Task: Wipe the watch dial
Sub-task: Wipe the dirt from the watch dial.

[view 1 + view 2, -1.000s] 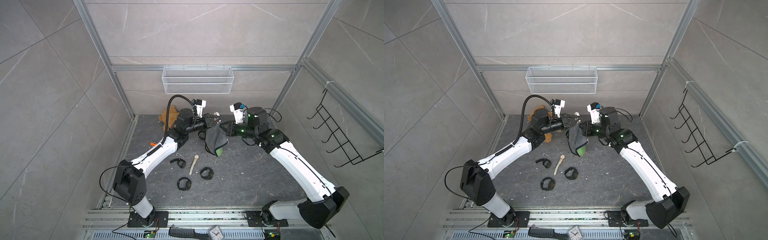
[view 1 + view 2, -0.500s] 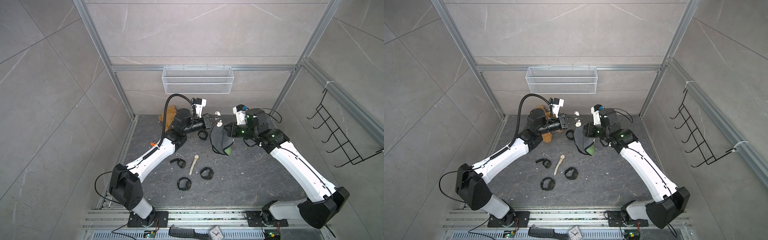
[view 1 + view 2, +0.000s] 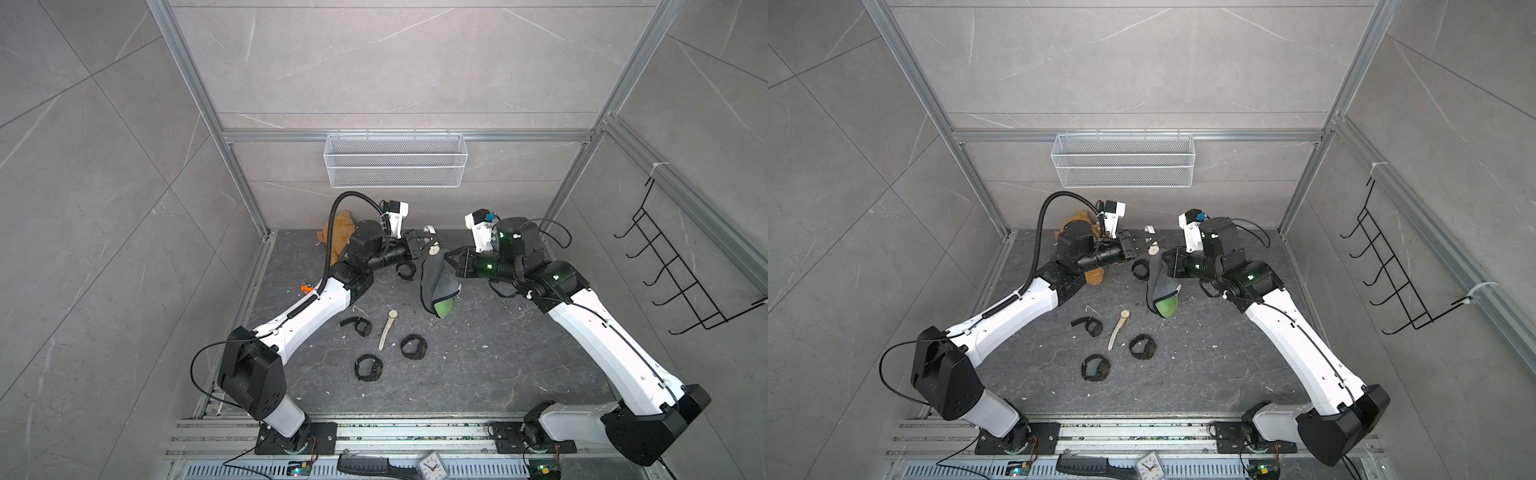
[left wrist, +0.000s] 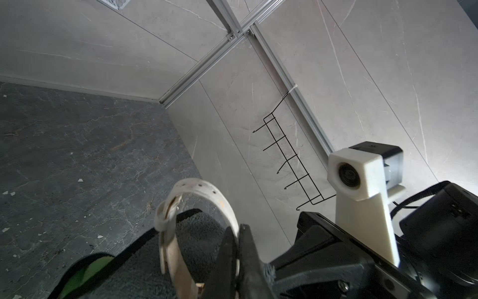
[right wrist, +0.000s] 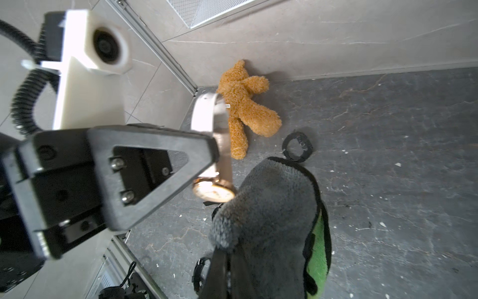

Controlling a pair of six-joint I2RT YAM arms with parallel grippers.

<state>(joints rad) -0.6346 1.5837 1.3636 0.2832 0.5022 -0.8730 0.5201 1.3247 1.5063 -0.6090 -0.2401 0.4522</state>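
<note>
My left gripper (image 3: 424, 244) is shut on the white strap (image 4: 204, 191) of a watch and holds it above the floor at the back. Its gold-rimmed dial (image 5: 213, 192) faces the right arm, and it shows in both top views (image 3: 1154, 249). My right gripper (image 3: 451, 261) is shut on a grey cloth with a green underside (image 3: 438, 284), which hangs down from it. In the right wrist view the cloth's (image 5: 271, 207) upper fold lies against the dial's edge. The right fingertips are buried in the cloth.
Several black watches (image 3: 368, 368) and a beige-strap watch (image 3: 387, 330) lie on the dark floor, and another black one (image 5: 297, 146) lies near the cloth. A brown teddy bear (image 5: 245, 108) lies in the back corner. The walls carry a wire basket (image 3: 395, 166) and a hook rack (image 3: 673, 282).
The cloth in my right gripper has shifted slightly to the right beside the watch. The left arm's elbow has swung a little leftward while the watch stays raised. Both grips are unchanged.
</note>
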